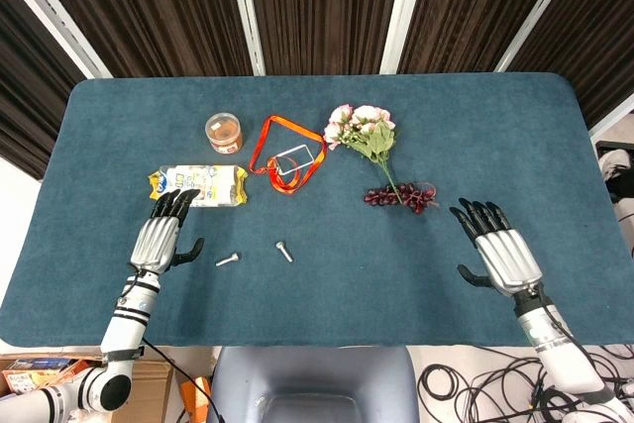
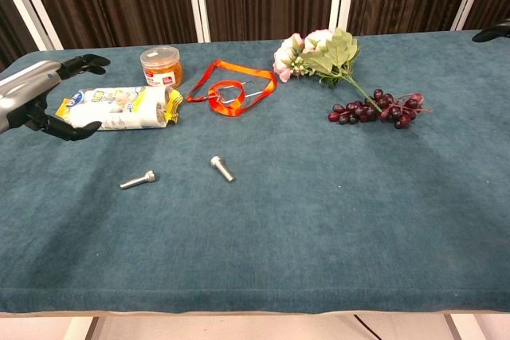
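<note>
My left hand (image 1: 163, 232) hovers open over the table's left side, its fingertips just short of a yellow and white snack packet (image 1: 201, 184). In the chest view the left hand (image 2: 36, 95) shows at the left edge beside the packet (image 2: 119, 107). My right hand (image 1: 497, 247) is open at the right, fingers spread, holding nothing; only a fingertip of the right hand (image 2: 492, 33) shows in the chest view. Two metal bolts (image 1: 228, 259) (image 1: 284, 251) lie between the hands, nearer the left one.
A small jar with a clear lid and orange contents (image 1: 225, 132), an orange lanyard with a clear badge (image 1: 289, 158), a bunch of pink flowers (image 1: 363, 131) and dark grapes (image 1: 401, 196) lie across the far half of the teal table (image 1: 347, 284). A chair sits below the front edge.
</note>
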Available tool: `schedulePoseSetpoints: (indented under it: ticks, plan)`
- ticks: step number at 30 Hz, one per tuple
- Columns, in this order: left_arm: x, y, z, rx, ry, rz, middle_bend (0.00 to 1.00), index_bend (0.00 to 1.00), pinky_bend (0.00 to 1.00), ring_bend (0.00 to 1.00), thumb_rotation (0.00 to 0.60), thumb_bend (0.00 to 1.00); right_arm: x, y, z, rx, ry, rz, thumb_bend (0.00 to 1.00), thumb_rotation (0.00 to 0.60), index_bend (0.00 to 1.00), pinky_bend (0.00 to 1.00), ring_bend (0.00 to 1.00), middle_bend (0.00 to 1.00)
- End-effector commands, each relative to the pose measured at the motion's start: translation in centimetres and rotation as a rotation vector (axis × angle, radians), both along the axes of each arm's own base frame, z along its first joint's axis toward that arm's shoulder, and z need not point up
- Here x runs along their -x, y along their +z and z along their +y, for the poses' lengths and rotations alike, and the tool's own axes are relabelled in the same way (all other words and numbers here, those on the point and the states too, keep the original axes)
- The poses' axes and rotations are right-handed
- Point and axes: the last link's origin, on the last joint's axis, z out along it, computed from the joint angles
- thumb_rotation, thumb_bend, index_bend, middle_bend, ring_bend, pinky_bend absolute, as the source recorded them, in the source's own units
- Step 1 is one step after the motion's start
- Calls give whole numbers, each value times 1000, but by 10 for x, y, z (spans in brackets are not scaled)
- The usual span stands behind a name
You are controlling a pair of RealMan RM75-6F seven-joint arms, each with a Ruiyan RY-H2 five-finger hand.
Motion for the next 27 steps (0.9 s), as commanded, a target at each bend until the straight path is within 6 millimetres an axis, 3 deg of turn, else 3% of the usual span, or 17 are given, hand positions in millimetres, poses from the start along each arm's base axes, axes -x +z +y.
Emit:
schedulePoseSetpoints:
  ticks: [1,4,8,13,17,22,27]
  plan:
    - [-2,-3,-4,10,-11,2,98,100,5,25,600,372,-2,-1,1,1,10,0,209,600,0,0,0,0]
    - [-3,-4,-8,18,-17,4,99,100,6,25,600,372,-3,-2,3,-1,14,3,209,600,0,0,0,0]
    - [0,-6,-28,35,-23,-1,101,100,8,30,600,374,9,7,25,24,13,7,209,600,0,0,0,0]
    - [8,-21,-65,45,-23,4,117,141,13,48,600,381,43,24,88,72,25,-14,209,600,0,0,0,0]
    - [8,-25,-68,44,-26,10,121,168,17,52,600,379,51,26,99,74,24,-15,209,600,0,0,0,0]
    - [12,-56,-74,80,7,7,125,250,20,54,600,374,89,31,143,109,-46,-38,209,600,0,0,0,0]
    - [14,-79,-58,71,43,-27,130,290,27,54,600,375,104,30,147,127,-44,-57,209,600,0,0,0,0]
